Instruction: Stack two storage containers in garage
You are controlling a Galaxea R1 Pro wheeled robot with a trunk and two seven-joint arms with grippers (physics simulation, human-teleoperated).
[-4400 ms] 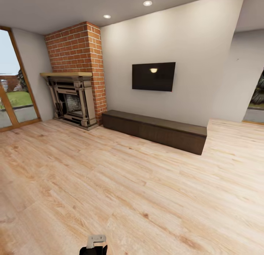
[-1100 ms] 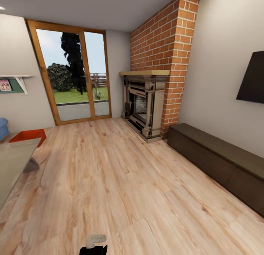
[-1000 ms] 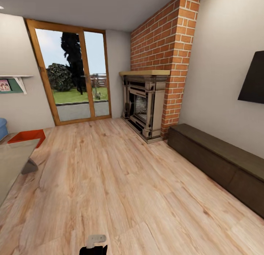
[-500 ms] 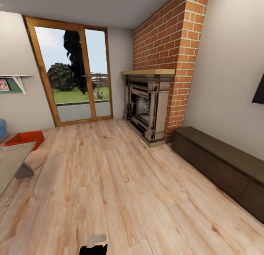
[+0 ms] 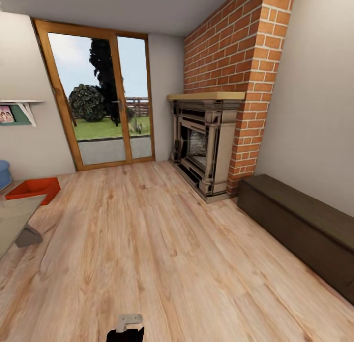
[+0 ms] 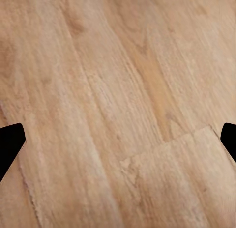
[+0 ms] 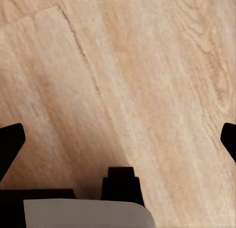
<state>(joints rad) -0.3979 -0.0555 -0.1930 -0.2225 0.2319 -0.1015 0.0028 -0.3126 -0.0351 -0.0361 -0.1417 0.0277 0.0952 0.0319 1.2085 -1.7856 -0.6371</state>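
I am in the living room with its light wood-plank floor (image 5: pixel 147 243). One orange-red storage container (image 5: pixel 33 189) lies on the planks at the far left, beyond the corner of the grey low table (image 5: pixel 14 219). A second container is out of view. My left gripper (image 6: pixel 118 139) hangs open over bare planks, its dark fingertips (image 6: pixel 10 142) far apart at the picture's sides. My right gripper (image 7: pixel 118 139) is open too, with nothing between its fingertips (image 7: pixel 11 139) but floor.
A brick fireplace (image 5: pixel 206 145) stands ahead at the right, with a long dark cabinet (image 5: pixel 305 229) along the right wall. A glass patio door (image 5: pixel 103 106) fills the far wall. A bit of blue sofa (image 5: pixel 4 172) shows at the left edge.
The camera has turned left and the view has shifted: the TV has slid out at the right, and the fireplace, door and orange-red container are in view. Both grippers are unchanged.
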